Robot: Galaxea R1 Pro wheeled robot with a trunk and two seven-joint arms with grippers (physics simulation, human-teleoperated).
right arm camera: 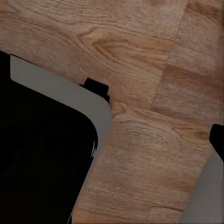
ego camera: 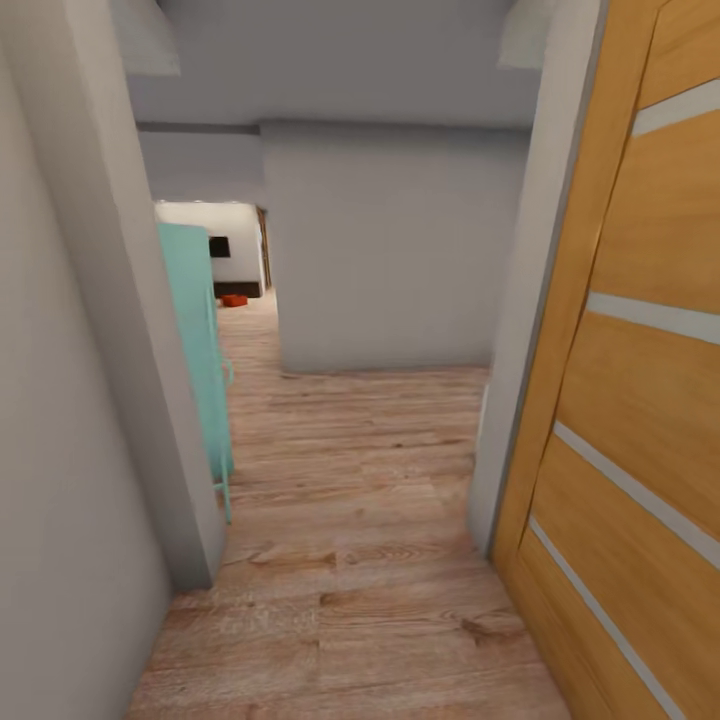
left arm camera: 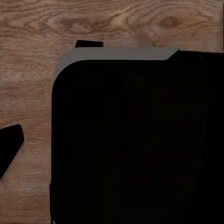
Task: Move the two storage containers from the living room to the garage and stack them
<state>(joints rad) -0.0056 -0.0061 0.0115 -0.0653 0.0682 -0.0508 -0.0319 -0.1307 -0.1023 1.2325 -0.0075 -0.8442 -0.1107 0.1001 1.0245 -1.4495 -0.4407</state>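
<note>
Far down the hallway in the head view, a small orange-red storage container (ego camera: 235, 300) sits on the light wood floor of the living room. Behind it are a white wall and a dark rectangle. It is too far off to make out any detail. Both wrist views look straight down on wood planks (right arm camera: 154, 51) and on the rounded black corner of my own base (left arm camera: 135, 140), also seen as the base (right arm camera: 42, 158).
A grey wall (ego camera: 70, 400) closes in at the near left, with a teal panel (ego camera: 195, 330) behind it. A grey wall block (ego camera: 390, 250) stands straight ahead. An orange wooden door (ego camera: 640, 400) with pale stripes stands at the right. The plank floor (ego camera: 340, 480) leads on past the teal panel.
</note>
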